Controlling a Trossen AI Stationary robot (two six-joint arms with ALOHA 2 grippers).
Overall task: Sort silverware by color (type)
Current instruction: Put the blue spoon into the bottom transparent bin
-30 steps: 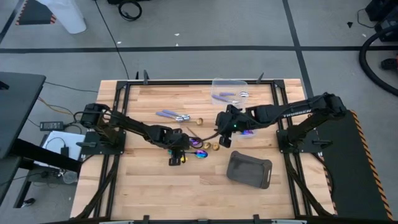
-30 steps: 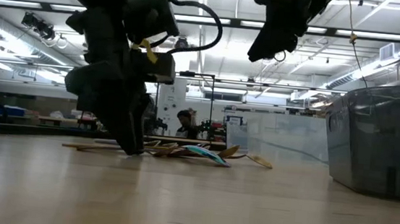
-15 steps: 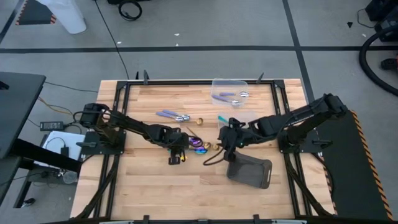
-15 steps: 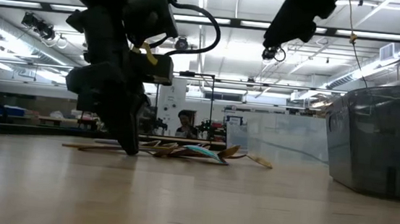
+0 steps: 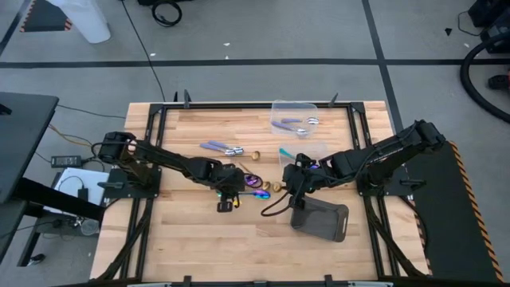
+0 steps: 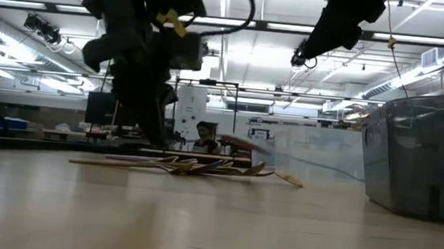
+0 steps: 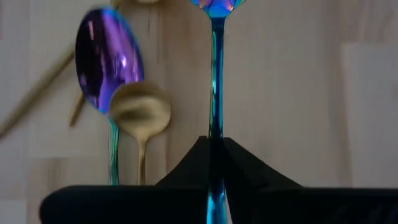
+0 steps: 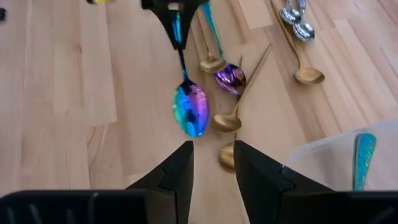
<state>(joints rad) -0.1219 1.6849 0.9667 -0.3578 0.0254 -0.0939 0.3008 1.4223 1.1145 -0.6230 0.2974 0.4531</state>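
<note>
The left gripper (image 5: 232,188) is closed on the slim handle of an iridescent teal-purple metal spoon (image 8: 190,109). In the left wrist view the handle (image 7: 215,124) runs straight out between the two dark fingers. In the right wrist view the bowl of this spoon points toward the right arm. The low view shows the spoon (image 6: 240,143) held clear above the wooden table (image 5: 199,239).

The right gripper (image 5: 293,185) hangs above the table near the middle, just beside the dark grey tray (image 5: 320,219). Its fingers (image 8: 177,171) stand apart with nothing between them.

Loose silverware lies on the table between the two grippers. It comprises a second iridescent purple spoon (image 7: 104,65) overlapped by a gold spoon (image 7: 139,111), and further gold spoons (image 8: 229,118) fanned out beside them. Two lilac-handled silver utensils (image 5: 221,147) lie apart from this cluster, toward the far edge of the table.

Containers:
- A clear plastic tub (image 5: 275,108) stands at the far edge of the table and holds lilac-handled silver pieces (image 5: 296,122).
- A second clear plastic tub (image 8: 323,155) stands just beside the right gripper and holds one teal iridescent utensil (image 8: 362,158).
- The dark grey tray is empty.
</note>
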